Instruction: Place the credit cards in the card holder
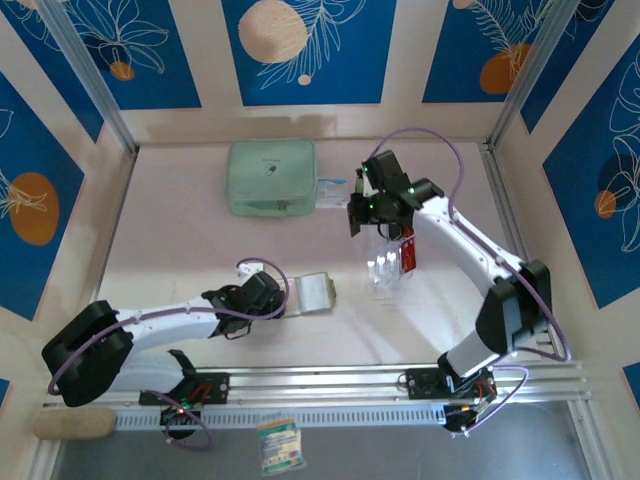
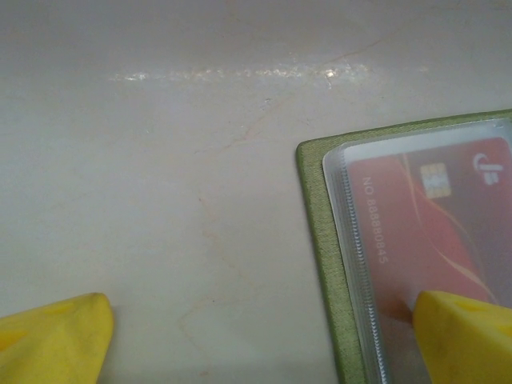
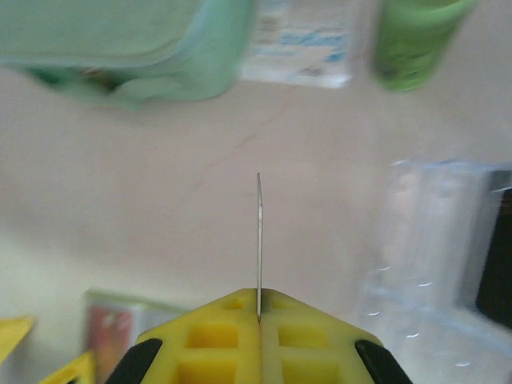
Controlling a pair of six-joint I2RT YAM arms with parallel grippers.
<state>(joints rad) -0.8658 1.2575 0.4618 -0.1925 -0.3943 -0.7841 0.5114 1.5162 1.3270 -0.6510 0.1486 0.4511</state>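
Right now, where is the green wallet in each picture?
Top view: the wallet lies open near the middle of the picture.
Left wrist: the wallet is at the right edge, showing its green border.
Right wrist: the wallet is in the bottom left corner, blurred.
Shared landmark: the red card inside it, also seen in the right wrist view.

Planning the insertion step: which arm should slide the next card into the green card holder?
The right arm: its jaws are shut on a thin card, held edge-on. The left arm has one fingertip on the open card holder, jaws wide, holding nothing.
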